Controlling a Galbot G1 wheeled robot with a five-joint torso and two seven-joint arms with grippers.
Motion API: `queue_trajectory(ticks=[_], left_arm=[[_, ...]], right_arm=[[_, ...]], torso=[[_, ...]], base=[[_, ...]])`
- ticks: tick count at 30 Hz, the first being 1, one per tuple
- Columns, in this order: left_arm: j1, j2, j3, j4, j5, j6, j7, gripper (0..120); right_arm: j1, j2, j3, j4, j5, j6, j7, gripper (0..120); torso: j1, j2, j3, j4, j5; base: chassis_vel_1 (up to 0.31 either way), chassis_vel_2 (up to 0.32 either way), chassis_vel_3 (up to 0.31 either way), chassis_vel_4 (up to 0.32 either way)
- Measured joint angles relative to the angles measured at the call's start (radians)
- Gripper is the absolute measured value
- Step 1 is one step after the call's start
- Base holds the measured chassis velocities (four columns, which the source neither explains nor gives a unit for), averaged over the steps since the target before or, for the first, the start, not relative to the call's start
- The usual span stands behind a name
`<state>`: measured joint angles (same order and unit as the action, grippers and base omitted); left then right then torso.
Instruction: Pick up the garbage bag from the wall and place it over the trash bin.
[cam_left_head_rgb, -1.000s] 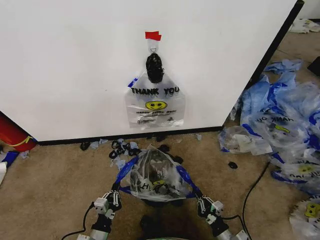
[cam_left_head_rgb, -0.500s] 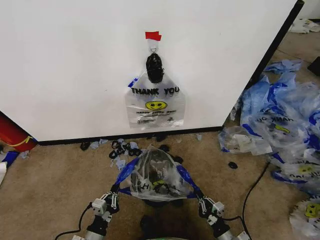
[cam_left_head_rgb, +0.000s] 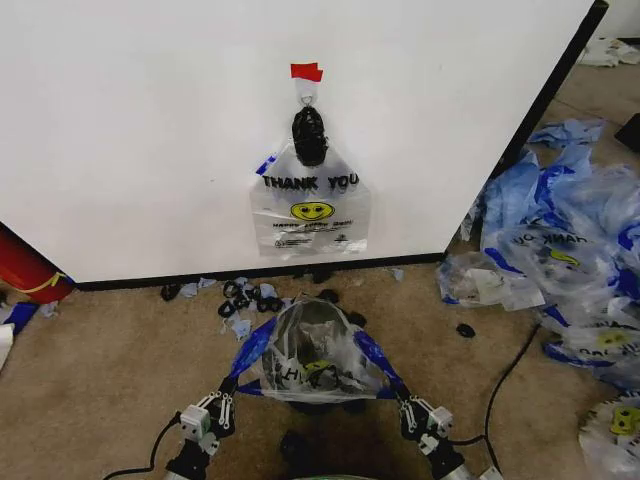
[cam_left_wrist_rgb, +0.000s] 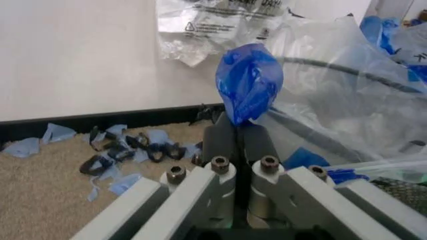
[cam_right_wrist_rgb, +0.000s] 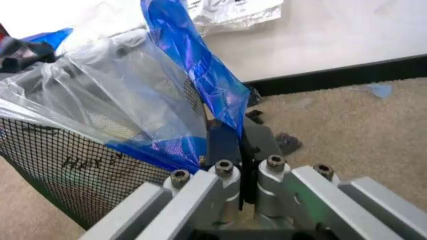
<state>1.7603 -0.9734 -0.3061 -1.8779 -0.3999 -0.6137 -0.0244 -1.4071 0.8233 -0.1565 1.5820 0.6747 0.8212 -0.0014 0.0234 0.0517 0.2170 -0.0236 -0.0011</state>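
Observation:
The garbage bag (cam_left_head_rgb: 312, 345), see-through with blue handles, is stretched over the black wire-mesh trash bin (cam_right_wrist_rgb: 63, 165) on the carpet in front of the wall (cam_left_head_rgb: 140, 130). My left gripper (cam_left_head_rgb: 224, 403) is shut on the bag's left blue handle (cam_left_wrist_rgb: 248, 87). At the other side, my right gripper (cam_left_head_rgb: 409, 406) is shut on the right blue handle (cam_right_wrist_rgb: 197, 75). Both handles run taut and slanting down from the bag to the grippers. The bin's rim (cam_left_wrist_rgb: 347, 74) shows dark through the plastic. The bin's base is hidden under the bag in the head view.
A second "THANK YOU" bag (cam_left_head_rgb: 310, 205) hangs from the hook under red tape (cam_left_head_rgb: 306, 72). Black lumps and blue scraps (cam_left_head_rgb: 245, 295) litter the wall's foot. A heap of bags (cam_left_head_rgb: 560, 250) lies right, a cable (cam_left_head_rgb: 505, 375) crosses the carpet, and a red object (cam_left_head_rgb: 25, 268) sits left.
Both grippers have drawn back slightly toward me with the handles, the left one more. The bag sits a little lower and tauter over the bin.

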Motion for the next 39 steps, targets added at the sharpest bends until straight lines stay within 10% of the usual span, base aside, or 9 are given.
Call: queue_trajectory(ticks=[39], left_arm=[[0.017, 0.072, -0.011, 0.055, -0.019, -0.005, -0.01, 0]], right_arm=[[0.021, -0.002, -0.007, -0.058, -0.012, 0.002, -0.001, 0]], torso=[[0.0, 0.0, 0.0, 0.0, 0.0]], base=[[0.0, 0.0, 0.0, 0.0]])
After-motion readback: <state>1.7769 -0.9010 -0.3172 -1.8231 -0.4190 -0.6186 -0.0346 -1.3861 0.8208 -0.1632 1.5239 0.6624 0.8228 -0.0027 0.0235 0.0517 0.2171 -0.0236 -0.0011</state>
